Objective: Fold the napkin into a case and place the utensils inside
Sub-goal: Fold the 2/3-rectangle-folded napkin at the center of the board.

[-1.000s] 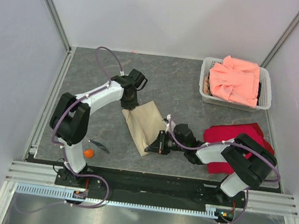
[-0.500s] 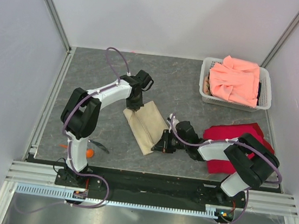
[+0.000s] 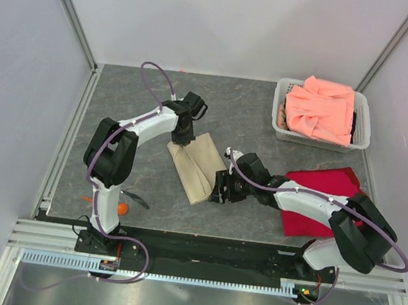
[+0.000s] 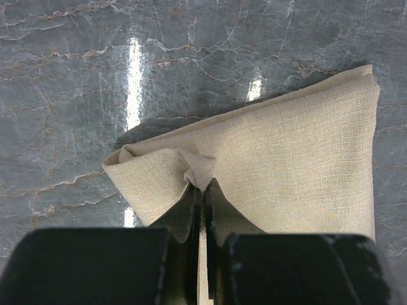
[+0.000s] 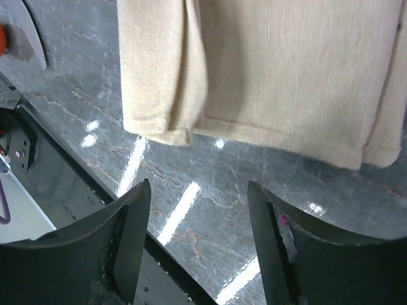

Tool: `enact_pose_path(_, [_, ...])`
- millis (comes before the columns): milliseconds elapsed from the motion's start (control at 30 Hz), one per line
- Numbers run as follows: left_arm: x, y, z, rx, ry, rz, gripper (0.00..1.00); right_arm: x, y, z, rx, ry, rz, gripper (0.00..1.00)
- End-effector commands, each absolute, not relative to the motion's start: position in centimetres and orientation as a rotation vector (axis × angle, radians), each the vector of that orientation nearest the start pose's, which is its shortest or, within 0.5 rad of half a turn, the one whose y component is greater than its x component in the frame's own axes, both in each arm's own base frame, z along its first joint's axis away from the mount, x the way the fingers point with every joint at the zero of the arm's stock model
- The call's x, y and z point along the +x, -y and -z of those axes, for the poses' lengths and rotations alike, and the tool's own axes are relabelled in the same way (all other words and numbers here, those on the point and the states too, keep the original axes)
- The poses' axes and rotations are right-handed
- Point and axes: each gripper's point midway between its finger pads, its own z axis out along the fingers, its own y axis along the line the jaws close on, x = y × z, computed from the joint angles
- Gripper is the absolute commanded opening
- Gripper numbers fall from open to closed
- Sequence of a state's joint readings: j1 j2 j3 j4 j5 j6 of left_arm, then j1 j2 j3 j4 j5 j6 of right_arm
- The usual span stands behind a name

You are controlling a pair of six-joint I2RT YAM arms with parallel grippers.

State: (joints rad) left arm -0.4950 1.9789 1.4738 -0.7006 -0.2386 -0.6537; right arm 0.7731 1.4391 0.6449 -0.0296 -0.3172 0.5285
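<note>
The beige napkin (image 3: 196, 166) lies folded into a broad rectangle on the dark table. My left gripper (image 3: 184, 142) is shut on a small pinch at the napkin's far corner (image 4: 201, 181), and the cloth (image 4: 286, 159) spreads out beyond it. My right gripper (image 3: 219, 188) hangs open just right of the napkin's near end. In its wrist view, bare table shows between the fingers (image 5: 133, 210) and the napkin (image 5: 273, 70) lies ahead of them, untouched. The orange spoon (image 3: 120, 208) and the thin dark utensil (image 3: 135, 200) lie by the left arm's base.
A bright red cloth (image 3: 321, 197) lies under my right arm. A white basket (image 3: 279, 110) holding a salmon-pink cloth (image 3: 319, 109) stands at the back right. The table's near edge rail (image 5: 70, 159) runs close under the right gripper.
My right gripper has opened and let go of the napkin's near edge, drawing slightly back and right. The left gripper, still pinching, carried its corner a little away from the arms' bases, and the napkin now lies flatter.
</note>
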Motion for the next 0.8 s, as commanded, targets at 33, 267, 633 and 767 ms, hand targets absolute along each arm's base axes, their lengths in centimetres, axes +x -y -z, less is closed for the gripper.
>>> enact_pose_path(33, [39.9,19.2,-5.8,-0.270,-2.626,0.020,0.02,21.1,-29.7,-5.9,-0.562,-2.484,-0.859,0.71])
enact_pose_path(267, [39.9,19.3,-5.6,-0.266,-2.633,0.030,0.02,24.3,-33.0,-5.6,-0.624,-2.455,-0.871,0.71])
enact_pose_path(633, [40.0,20.3,-5.8,-0.249,-2.640,0.089,0.04,25.1,-33.6,-2.7,-0.637,-2.502,-0.834,0.38])
enact_pose_path(767, [39.9,20.8,-6.4,-0.224,-2.639,0.140,0.16,24.8,-33.1,-1.8,-0.617,-2.519,-0.821,0.10])
